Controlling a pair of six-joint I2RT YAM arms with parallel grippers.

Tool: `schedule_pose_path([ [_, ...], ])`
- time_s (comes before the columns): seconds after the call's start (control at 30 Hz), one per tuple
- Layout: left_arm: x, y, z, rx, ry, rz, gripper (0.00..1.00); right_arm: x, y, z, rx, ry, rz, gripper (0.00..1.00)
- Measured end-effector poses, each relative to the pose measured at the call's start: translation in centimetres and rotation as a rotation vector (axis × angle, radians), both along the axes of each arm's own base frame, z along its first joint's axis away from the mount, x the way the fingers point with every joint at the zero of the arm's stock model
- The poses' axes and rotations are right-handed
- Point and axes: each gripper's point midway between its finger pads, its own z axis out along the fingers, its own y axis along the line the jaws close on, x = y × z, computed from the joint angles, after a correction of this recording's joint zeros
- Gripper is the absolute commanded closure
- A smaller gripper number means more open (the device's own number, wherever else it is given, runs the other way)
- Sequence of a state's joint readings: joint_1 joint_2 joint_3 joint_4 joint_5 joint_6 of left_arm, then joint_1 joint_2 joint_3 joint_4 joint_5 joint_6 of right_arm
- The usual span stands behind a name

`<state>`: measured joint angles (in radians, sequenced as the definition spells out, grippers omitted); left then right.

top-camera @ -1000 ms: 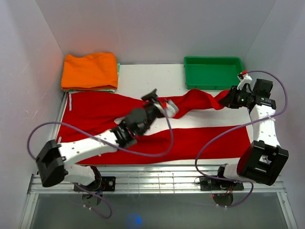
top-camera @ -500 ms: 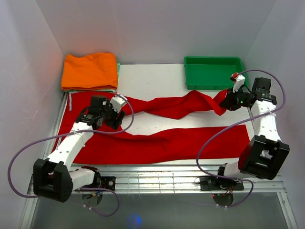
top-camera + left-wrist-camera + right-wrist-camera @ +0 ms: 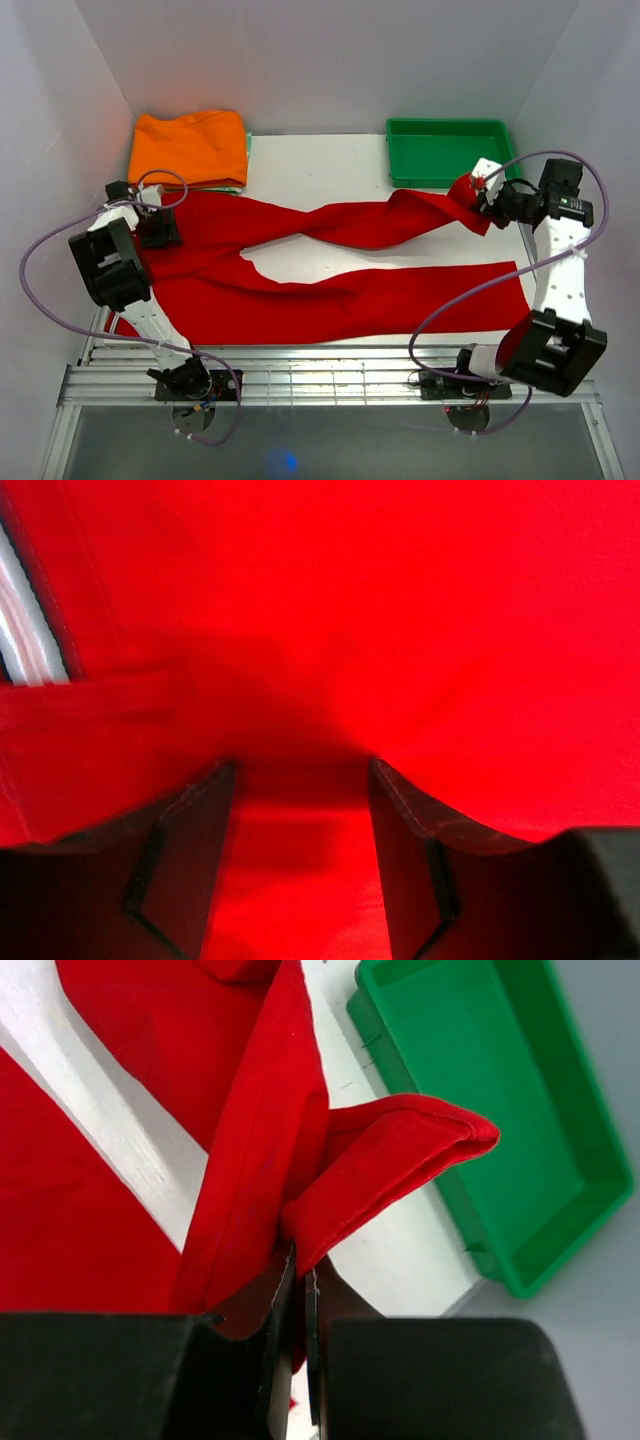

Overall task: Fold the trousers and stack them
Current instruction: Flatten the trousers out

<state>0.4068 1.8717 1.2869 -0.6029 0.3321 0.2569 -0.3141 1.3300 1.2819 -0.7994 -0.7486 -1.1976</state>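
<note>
The red trousers [image 3: 330, 300] lie across the white table with the waist at the left. The near leg lies flat along the front. The far leg [image 3: 380, 222] runs twisted up to the right, where my right gripper [image 3: 482, 195] is shut on its cuff. In the right wrist view the folded cuff [image 3: 390, 1160] bulges out above the closed right gripper [image 3: 300, 1260]. My left gripper [image 3: 158, 230] is over the waist end at the far left. In the left wrist view the left gripper [image 3: 300, 770] stands open, fingers apart just above flat red trousers cloth [image 3: 400, 610].
A folded orange garment [image 3: 188, 148] sits at the back left corner. A green tray [image 3: 447, 150] stands at the back right, close behind the held cuff; the tray [image 3: 500, 1110] looks empty in the right wrist view. White walls close in on both sides.
My left arm has swung from the middle of the table to the far left waist end. The right gripper has lifted the cuff slightly toward the tray.
</note>
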Motion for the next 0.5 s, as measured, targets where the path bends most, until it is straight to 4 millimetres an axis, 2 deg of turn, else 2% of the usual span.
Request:
schedule_pose_path([
  [0.03,-0.7,1.1,-1.8,-0.012,0.047,0.027,0.34,-0.6,0.0,0.0,-0.03,-0.032,0.022,0.92],
  [0.1,-0.4,3.0,-1.6,-0.023,0.045,0.086,0.35,-2.0,-0.4,-0.1,-0.084,-0.103,0.055,0.92],
  [0.2,-0.4,4.5,-2.0,-0.043,0.054,0.131,0.38,-3.1,-2.5,-0.8,-0.126,-0.148,0.029,0.92],
  [0.37,-0.3,5.2,-2.1,-0.057,0.062,0.154,0.38,-1.8,-7.1,-3.3,-0.094,-0.09,-0.066,0.92],
  [0.5,-0.3,5.4,-2.2,-0.06,0.065,0.158,0.39,-0.1,-9.6,-5.0,0.001,-0.008,-0.137,0.92],
])
